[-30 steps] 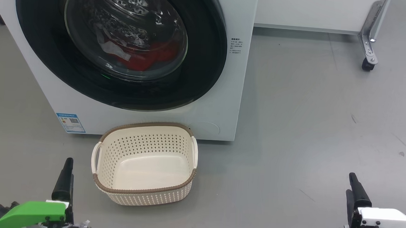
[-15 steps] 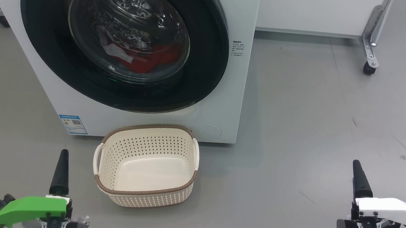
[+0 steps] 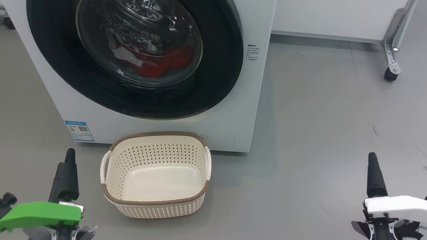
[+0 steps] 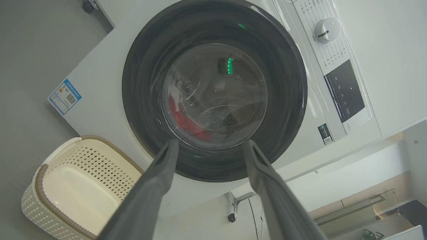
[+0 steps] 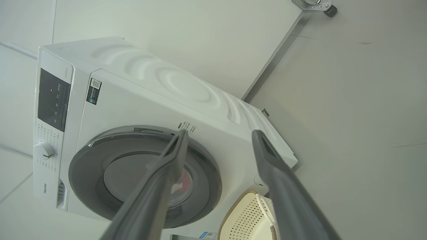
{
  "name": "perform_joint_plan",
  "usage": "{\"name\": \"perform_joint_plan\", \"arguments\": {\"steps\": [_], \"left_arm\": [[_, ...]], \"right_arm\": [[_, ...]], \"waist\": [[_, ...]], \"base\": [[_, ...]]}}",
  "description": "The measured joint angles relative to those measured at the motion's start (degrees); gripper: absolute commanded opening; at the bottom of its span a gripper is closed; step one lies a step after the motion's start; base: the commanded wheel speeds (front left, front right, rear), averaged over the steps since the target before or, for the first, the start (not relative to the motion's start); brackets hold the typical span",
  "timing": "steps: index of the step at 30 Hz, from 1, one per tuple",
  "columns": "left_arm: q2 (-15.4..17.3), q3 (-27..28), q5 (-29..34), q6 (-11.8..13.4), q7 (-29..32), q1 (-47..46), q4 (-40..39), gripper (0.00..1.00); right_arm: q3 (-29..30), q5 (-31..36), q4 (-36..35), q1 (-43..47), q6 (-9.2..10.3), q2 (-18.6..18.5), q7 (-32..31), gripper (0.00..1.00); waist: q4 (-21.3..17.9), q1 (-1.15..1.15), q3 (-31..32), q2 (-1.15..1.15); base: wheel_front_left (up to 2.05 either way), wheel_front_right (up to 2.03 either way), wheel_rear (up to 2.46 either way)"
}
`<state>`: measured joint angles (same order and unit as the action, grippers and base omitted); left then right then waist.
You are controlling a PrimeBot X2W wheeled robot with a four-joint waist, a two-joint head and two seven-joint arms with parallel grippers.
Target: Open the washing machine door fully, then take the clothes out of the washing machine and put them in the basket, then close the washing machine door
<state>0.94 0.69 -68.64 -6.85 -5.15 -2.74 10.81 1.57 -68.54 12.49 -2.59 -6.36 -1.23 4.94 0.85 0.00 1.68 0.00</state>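
Clothes (image 3: 158, 64), bright red fabric, behind shut round black-rimmed glass door (image 3: 216, 61) of white washing machine (image 3: 236, 110), 12 o'clock. Cream perforated basket (image 3: 154, 203) at 6 o'clock below, likely for short drops. Left gripper (image 4: 210, 141), right gripper (image 5: 220, 131) spread, empty.

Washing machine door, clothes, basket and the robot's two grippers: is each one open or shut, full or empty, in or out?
washing machine door: shut.
washing machine: not emptied yet.
clothes: inside the washing machine, behind the shut door.
basket: empty, upright on the floor in front of the washing machine.
left gripper: jaws open, holding nothing.
right gripper: jaws open, holding nothing.
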Motion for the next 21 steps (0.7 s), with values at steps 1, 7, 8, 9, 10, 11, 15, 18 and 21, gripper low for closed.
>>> {"name": "perform_joint_plan", "arguments": {"steps": [1,7,8,9,10,11,15,18,21], "left_arm": [[0.02,-0.11,0.85,0.0,-0.15,0.0,-0.26,1.0],[0.04,-0.87,8.26,0.09,-1.08,0.0,-1.11,1.0],[0.07,-1.09,9.75,0.09,-1.46,0.0,-1.41,1.0],[0.08,-1.33,11.06,0.09,-1.76,0.0,-1.69,1.0],[0.09,-1.59,12.06,0.16,-2.04,0.0,-1.9,1.0],[0.1,-1.85,13.43,0.19,-2.08,0.0,-2.03,1.0],[0.14,-2.58,16.62,0.59,-2.6,0.0,-2.38,1.0],[0.21,-3.27,19.74,0.77,-3.35,0.0,-2.79,1.0],[0.29,-4.34,23.43,1.34,-3.9,0.0,-3.39,1.0]], "right_arm": [[-0.05,0.83,-0.25,-0.12,0.03,-0.07,0.11,1.0],[-1.44,6.89,-1.25,-0.51,0.56,-0.3,1.36,1.0],[-1.71,7.93,-1.53,-0.52,0.63,-0.3,1.53,1.0],[-1.92,8.98,-1.8,-0.54,0.94,-0.32,1.67,1.0],[-2.09,9.8,-1.97,-0.55,0.98,-0.33,2.01,1.0],[-2.29,10.6,-2.03,-0.58,0.98,-0.36,2.15,1.0],[-3.56,13.92,-2.1,-0.62,1.07,-0.68,2.79,1.0],[-4.83,17.11,-2.09,-0.65,1.56,-1.0,3.43,1.0],[-5.45,19.92,-2.1,-0.68,2.0,-1.04,3.99,1.0]], "waist": [[0.04,0.0,-0.03,0.0],[0.26,0.0,-0.19,0.0],[0.29,0.0,-0.28,0.0],[0.32,0.0,-0.39,0.0],[0.36,0.0,-0.5,0.0],[0.41,0.0,-0.57,0.0],[0.52,0.0,-0.7,0.0],[0.6,0.0,-0.85,0.0],[0.66,0.0,-1.0,0.0]], "base": [[0.0,0.0,0.0],[0.0,0.0,0.0],[0.0,0.0,0.0],[0.0,0.0,0.0],[0.0,0.0,0.0],[0.0,0.0,0.0],[0.0,0.0,0.0],[0.0,0.0,0.0],[0.0,0.0,0.0]]}}
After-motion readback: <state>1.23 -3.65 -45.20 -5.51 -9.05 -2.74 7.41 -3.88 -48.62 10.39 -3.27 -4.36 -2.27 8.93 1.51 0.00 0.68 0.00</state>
